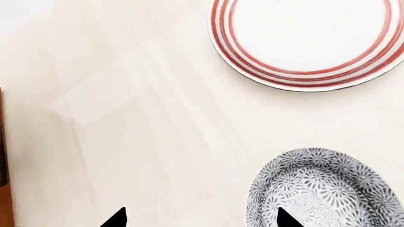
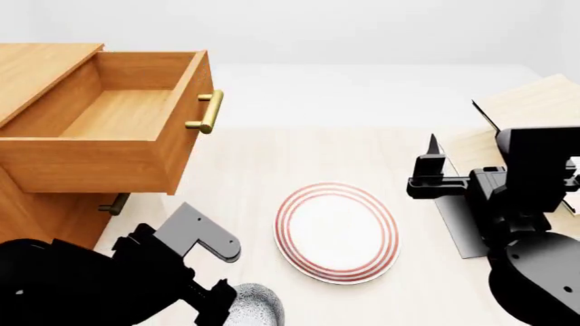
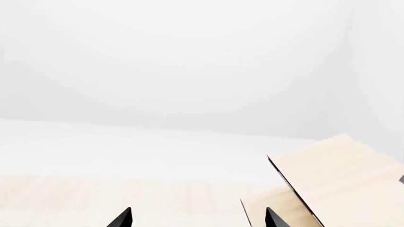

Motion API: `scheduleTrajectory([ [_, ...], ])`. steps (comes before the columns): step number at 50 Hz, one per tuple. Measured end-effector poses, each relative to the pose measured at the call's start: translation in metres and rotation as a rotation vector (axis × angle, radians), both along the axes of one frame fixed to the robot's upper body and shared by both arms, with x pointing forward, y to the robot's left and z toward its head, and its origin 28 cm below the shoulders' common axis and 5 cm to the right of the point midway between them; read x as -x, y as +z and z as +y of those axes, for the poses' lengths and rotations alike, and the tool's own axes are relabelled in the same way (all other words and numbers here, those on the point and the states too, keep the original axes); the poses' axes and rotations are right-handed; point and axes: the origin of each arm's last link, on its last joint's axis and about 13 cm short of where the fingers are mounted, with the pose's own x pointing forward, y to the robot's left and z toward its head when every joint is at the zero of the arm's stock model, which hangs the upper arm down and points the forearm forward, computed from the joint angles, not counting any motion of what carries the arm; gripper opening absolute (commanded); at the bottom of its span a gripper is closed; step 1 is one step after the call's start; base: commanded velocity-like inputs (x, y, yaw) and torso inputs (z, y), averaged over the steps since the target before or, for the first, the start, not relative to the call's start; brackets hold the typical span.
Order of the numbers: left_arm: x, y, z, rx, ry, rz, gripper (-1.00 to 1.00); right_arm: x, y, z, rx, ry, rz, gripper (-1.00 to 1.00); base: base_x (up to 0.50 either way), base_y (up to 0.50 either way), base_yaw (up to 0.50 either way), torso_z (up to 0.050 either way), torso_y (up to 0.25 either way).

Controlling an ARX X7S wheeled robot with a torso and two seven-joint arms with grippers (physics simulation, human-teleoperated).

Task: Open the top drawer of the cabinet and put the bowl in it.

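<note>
The bowl (image 1: 325,189) sits on the tabletop (image 1: 158,142) directly under my left end effector (image 1: 200,218), whose fingertips (image 1: 287,218) stand wide apart; one tip overlaps the bowl's rim in the left wrist view, the other is over bare tabletop, and nothing is gripped. Beyond that end effector lies the red-ringed plate (image 1: 307,40), apart from the bowl. The top drawer (image 2: 109,122) of the cabinet (image 2: 41,204) is pulled out, its inside bare wood. My right end effector (image 3: 197,218) is spread open, holding nothing, with the pale tilted rack (image 3: 334,175) just beside it.
</note>
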Motion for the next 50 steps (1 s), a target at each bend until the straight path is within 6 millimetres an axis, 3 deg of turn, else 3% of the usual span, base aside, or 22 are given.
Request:
scheduleTrajectory([
  [50, -0.018, -0.052, -0.012, 0.038, -0.022, 0.122, 1.00, -0.009, -0.006, 0.000, -0.002, -0.004, 0.024, 1.00, 0.00, 0.00, 0.00, 0.000, 0.000],
])
